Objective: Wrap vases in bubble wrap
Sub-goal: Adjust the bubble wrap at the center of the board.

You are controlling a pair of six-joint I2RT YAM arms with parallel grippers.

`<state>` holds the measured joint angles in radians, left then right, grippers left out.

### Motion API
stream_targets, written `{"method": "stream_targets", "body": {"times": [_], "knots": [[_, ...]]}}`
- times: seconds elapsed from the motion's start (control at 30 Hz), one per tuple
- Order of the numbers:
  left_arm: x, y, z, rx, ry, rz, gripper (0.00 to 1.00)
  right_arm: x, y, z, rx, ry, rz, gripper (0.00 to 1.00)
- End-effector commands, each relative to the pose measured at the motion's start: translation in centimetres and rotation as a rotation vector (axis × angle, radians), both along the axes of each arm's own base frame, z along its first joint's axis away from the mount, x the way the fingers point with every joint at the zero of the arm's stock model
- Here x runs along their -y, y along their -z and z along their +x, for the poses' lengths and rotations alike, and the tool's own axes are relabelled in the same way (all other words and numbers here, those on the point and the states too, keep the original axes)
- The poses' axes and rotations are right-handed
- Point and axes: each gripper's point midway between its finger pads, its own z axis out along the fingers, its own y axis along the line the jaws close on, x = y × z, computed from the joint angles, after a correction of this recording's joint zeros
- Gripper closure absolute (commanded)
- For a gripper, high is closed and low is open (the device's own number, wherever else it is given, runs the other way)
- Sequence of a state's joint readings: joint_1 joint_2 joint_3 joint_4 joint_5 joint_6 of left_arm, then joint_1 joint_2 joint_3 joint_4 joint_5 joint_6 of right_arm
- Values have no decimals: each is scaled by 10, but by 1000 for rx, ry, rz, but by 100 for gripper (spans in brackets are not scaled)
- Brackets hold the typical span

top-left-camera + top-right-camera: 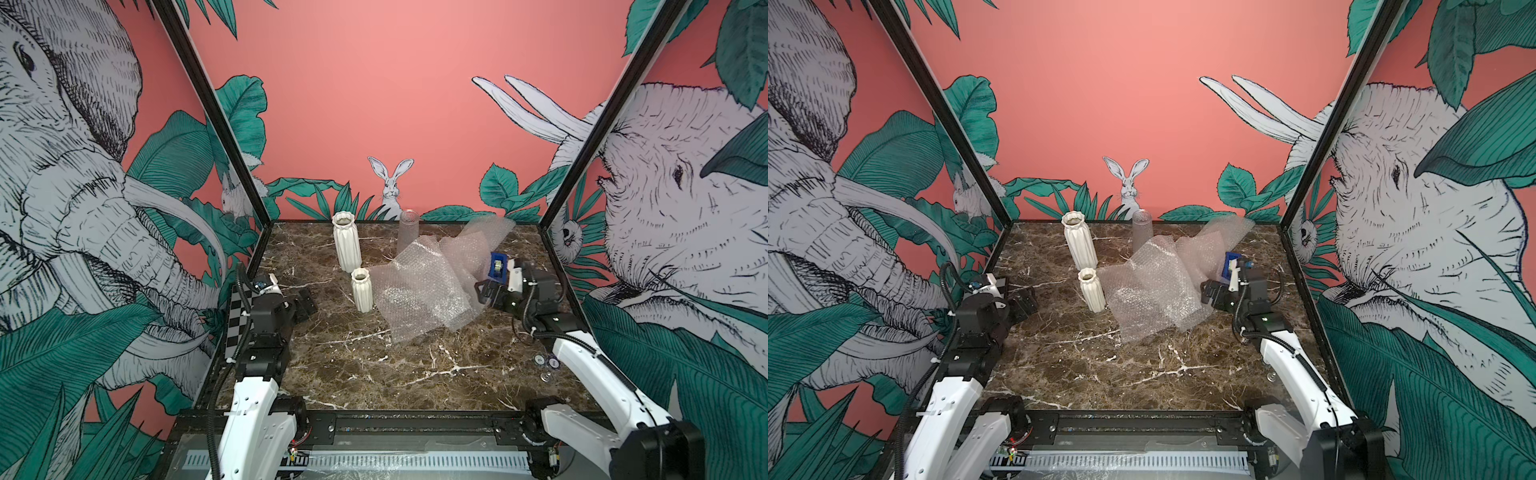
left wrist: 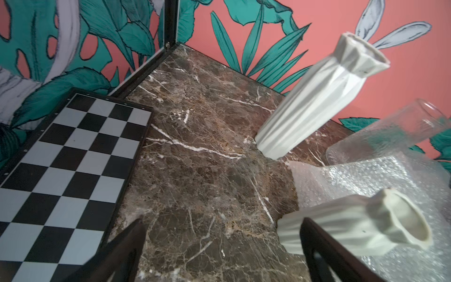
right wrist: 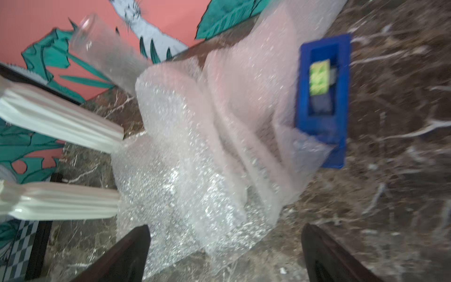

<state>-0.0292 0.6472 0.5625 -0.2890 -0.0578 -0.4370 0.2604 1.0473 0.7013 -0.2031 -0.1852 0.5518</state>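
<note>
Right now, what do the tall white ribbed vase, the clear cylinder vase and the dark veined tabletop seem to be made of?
Tall white ribbed vase: probably ceramic, matte, with crisp moulded ridges.
Clear cylinder vase: likely glass, transparent with a shiny rim.
Dark veined tabletop: marble or imitation, brown with white veins.

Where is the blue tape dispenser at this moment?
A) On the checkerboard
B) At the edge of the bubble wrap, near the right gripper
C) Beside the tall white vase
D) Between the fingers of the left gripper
B: the dispenser stands on the table against the edge of the bubble wrap, close to the open, empty right gripper.
</note>
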Motion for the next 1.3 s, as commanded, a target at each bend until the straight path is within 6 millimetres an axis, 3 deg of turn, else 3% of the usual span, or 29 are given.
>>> {"method": "stream_targets", "body": {"times": [0.0, 0.13, 0.4, 0.6, 0.73, 0.93, 1.07, 1.27], "knots": [[21, -15, -8, 18, 95, -43, 0, -20, 16, -4, -50, 50, 52, 6], [31, -10, -12, 11, 132, -23, 1, -42, 40, -10, -97, 73, 32, 9], [40, 1, -7, 7, 157, -52, 1, -63, 92, -10, -219, 63, 25, 18], [42, 7, -4, -5, 161, -57, 1, -77, 109, 10, -233, 57, 24, 26], [41, 10, -3, -11, 158, -54, 1, -66, 123, 26, -261, 114, -49, 34], [36, 11, -5, -7, 137, -33, 1, -38, 149, 51, -330, 177, -120, 55], [33, 11, -5, -6, 120, -24, 1, -21, 146, 78, -327, 184, -201, 64], [33, 13, -5, -8, 117, -28, 1, 9, 124, 131, -268, 201, -305, 66]]}}
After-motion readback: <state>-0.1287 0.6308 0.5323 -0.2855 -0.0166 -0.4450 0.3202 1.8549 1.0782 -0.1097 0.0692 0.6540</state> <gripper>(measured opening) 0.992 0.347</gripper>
